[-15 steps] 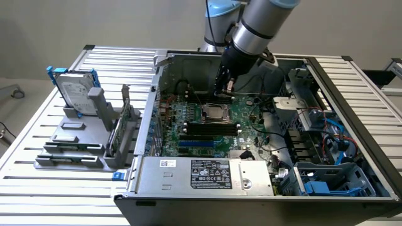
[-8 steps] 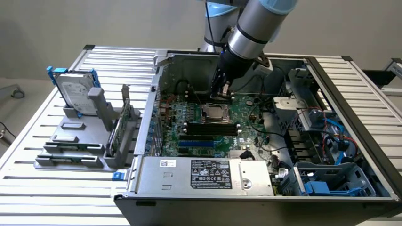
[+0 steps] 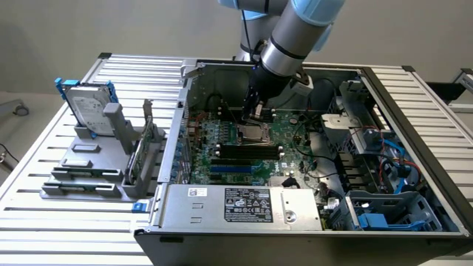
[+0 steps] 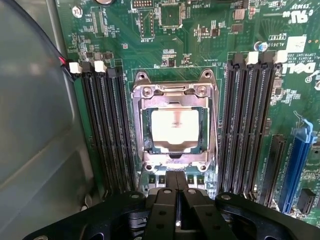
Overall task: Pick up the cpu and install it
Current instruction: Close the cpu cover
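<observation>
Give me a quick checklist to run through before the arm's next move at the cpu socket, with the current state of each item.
1. cpu lying inside the socket, silvery top facing up: ok.
2. cpu square to the socket frame, no corner riding up: ok, as far as the wrist view shows.
3. gripper shut with nothing between its fingers: ok.
4. gripper clear of the socket's near edge, not touching it: cannot tell.
5. Socket latch locked down over the cpu: cannot tell.
</observation>
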{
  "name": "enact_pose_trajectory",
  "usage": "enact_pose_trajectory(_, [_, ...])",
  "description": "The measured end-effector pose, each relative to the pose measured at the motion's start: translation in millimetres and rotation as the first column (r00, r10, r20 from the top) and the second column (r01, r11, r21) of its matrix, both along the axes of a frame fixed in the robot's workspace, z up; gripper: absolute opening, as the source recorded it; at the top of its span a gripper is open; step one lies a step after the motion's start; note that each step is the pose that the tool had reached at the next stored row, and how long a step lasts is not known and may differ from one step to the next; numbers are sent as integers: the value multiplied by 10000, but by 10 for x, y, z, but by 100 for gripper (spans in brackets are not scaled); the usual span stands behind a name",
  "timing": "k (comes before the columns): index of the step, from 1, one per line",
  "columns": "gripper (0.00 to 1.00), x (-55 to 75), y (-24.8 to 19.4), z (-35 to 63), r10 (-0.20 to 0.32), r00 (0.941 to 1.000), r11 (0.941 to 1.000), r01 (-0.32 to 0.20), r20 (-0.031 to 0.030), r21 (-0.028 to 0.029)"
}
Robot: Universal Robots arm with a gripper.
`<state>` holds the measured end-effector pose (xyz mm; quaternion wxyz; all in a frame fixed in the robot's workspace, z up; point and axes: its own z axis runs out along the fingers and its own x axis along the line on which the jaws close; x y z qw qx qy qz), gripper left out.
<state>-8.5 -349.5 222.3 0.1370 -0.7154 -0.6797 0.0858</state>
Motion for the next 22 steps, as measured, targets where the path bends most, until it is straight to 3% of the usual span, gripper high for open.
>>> enact_pose_trajectory(11, [11, -15, 3, -196, 1, 10000, 10000, -1, -6, 0])
enact_pose_trajectory(18, [11, -16, 20, -248, -65, 9998, 10000, 65, -170, 0])
enact_pose_trajectory(22, [11, -16, 22, -282, -103, 9998, 9999, 103, -190, -1])
